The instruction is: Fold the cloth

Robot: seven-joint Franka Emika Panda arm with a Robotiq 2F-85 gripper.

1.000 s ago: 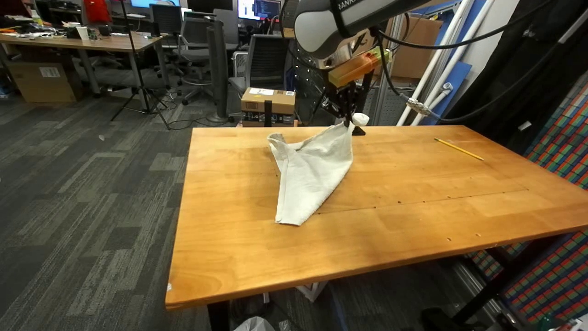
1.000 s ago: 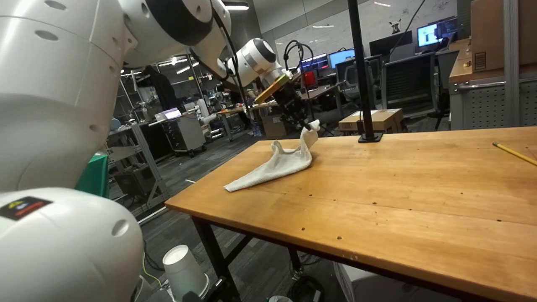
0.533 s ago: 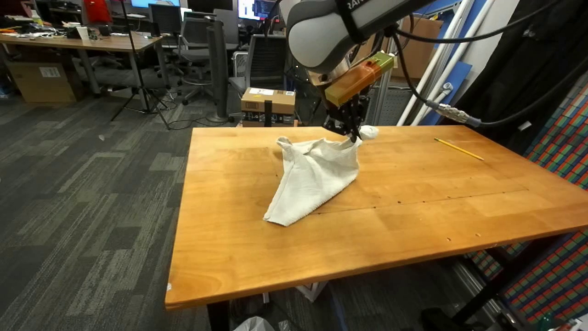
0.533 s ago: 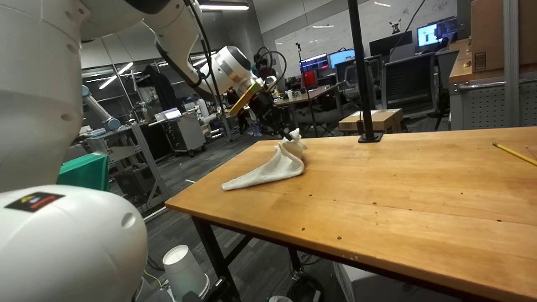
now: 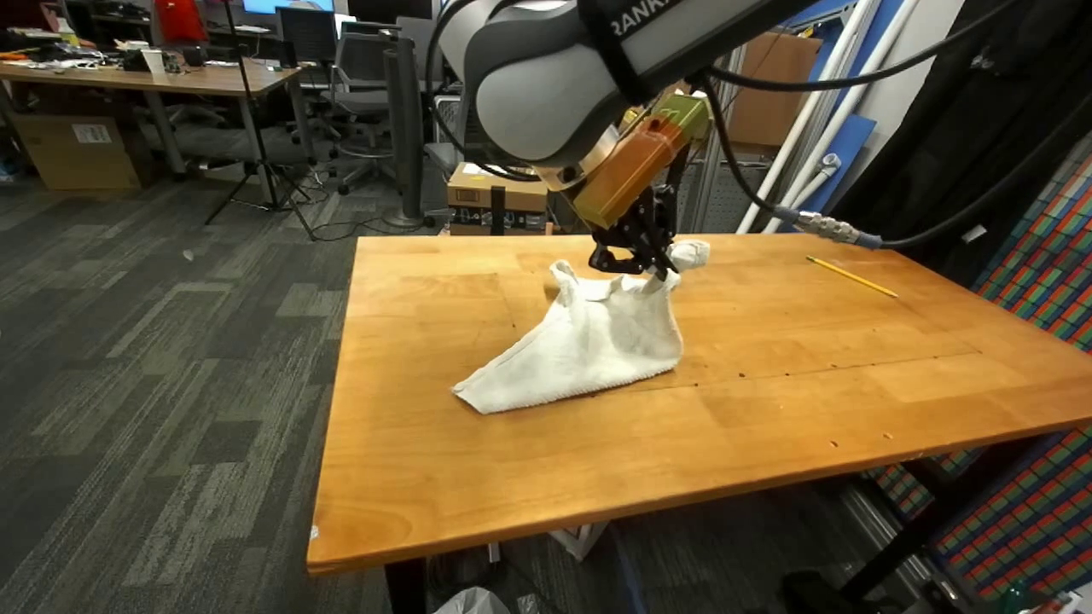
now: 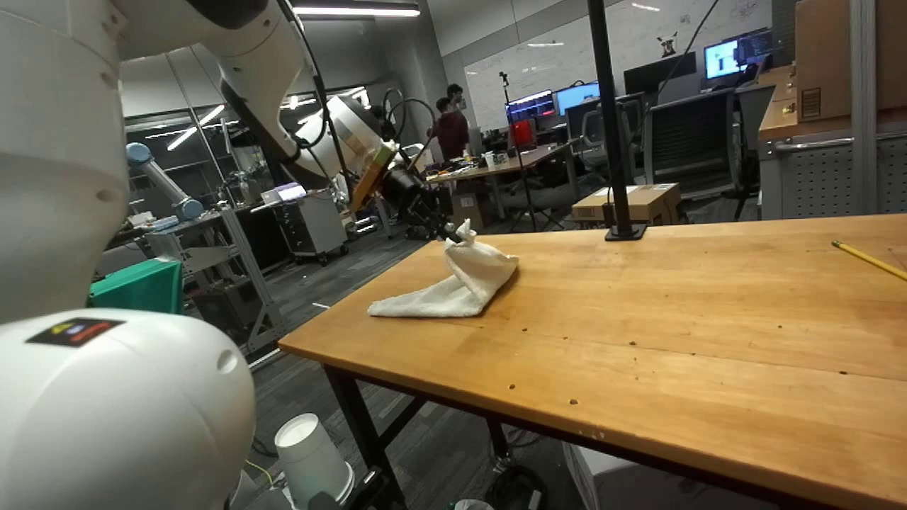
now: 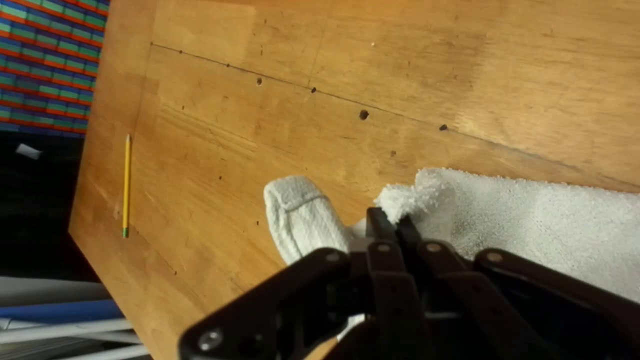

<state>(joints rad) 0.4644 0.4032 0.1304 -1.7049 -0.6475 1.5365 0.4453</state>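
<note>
The cloth (image 5: 589,341) is white towelling: at right in the wrist view its looped pile and fuzzy edge show plainly, while a smoother end at left is blunt, rounded and crossed by a seam. It sits on the left part of the table (image 5: 768,443) in both exterior views, partly flat and partly raised. In an exterior view a flat tongue narrows toward the near left and ends in a short straight edge; the middle swells into soft upright folds with a small peak at left, and a rolled end pokes out to the right of the gripper (image 7: 393,223).

The gripper's slim black fingers (image 7: 379,224) are nearly together, clenched on a gathered tuft of cloth that puffs out just past their tips. The grasped part is held above the table; the tongue rests on it.

The table is smooth, honey-coloured wood with a thin dark line and small round holes. A thin yellow pencil (image 7: 127,185) lies at right in both exterior views, well apart from the cloth. An oblong orange and yellow-green block (image 5: 636,166) is fixed on the arm (image 5: 546,102) above the gripper.
</note>
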